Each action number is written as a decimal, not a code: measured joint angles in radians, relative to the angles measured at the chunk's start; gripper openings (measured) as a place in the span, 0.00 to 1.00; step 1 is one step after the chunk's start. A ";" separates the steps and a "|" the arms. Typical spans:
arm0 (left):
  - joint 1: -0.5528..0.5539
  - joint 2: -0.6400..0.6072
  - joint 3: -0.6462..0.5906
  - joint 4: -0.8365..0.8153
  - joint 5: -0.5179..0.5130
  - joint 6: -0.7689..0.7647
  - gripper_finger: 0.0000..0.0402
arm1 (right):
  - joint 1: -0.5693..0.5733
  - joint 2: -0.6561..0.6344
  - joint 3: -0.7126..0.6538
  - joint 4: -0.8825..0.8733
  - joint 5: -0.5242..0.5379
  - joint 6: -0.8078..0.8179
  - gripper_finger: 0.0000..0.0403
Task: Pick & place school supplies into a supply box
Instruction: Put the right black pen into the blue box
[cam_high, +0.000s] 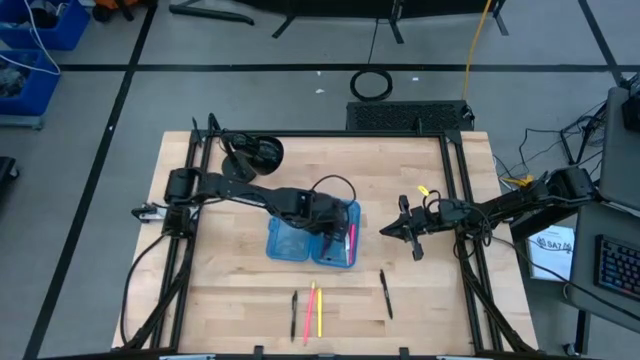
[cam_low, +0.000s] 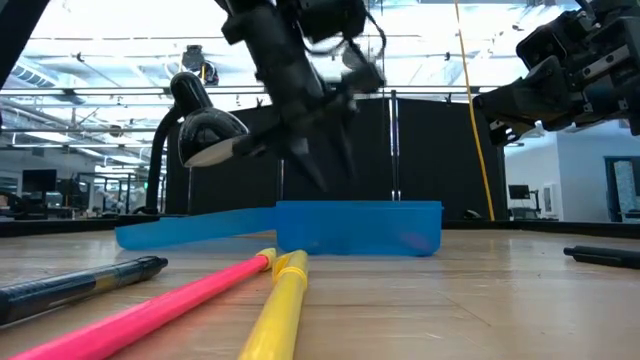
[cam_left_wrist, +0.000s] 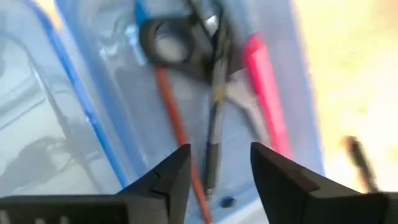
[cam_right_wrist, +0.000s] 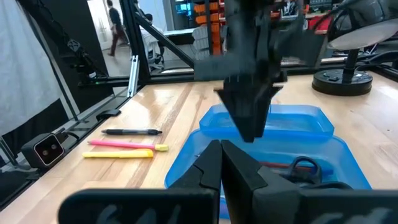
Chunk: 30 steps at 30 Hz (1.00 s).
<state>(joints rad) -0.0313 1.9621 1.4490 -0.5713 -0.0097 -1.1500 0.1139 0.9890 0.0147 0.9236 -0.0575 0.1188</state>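
Observation:
The supply box (cam_high: 300, 240) lies open on the table's middle, its two blue halves side by side. In its right half rest scissors (cam_left_wrist: 168, 40) with black handles, a brown pencil (cam_left_wrist: 177, 124), a black pen (cam_left_wrist: 214, 124) and a pink pen (cam_left_wrist: 264, 93). My left gripper (cam_left_wrist: 221, 180) hangs open just above this half, slanting down, with nothing between its fingers. My right gripper (cam_high: 385, 232) waits shut, level, to the right of the box. A black pen (cam_high: 294, 315), a pink pen (cam_high: 310, 310), a yellow pen (cam_high: 319, 312) and another black pen (cam_high: 385, 293) lie near the front edge.
A black desk lamp (cam_high: 255, 155) stands on its round base at the far left of the table, behind the box. The black frame rails (cam_high: 460, 200) run along the table's left and right sides. Bare wood lies between the box and the loose pens.

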 joint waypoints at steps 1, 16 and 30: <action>-0.001 -0.021 0.000 0.003 -0.008 0.018 0.43 | 0.000 0.000 0.000 -0.002 0.000 0.000 0.01; -0.389 -0.537 0.001 -0.082 -0.272 1.149 0.29 | 0.000 0.000 0.000 0.007 0.001 -0.025 0.01; -0.449 -0.770 -0.400 0.126 -0.198 1.391 0.01 | 0.000 0.000 0.000 0.087 0.001 -0.099 0.01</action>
<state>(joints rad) -0.4808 1.1920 1.0490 -0.4449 -0.2073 0.2414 0.1139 0.9894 0.0147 1.0108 -0.0563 0.0196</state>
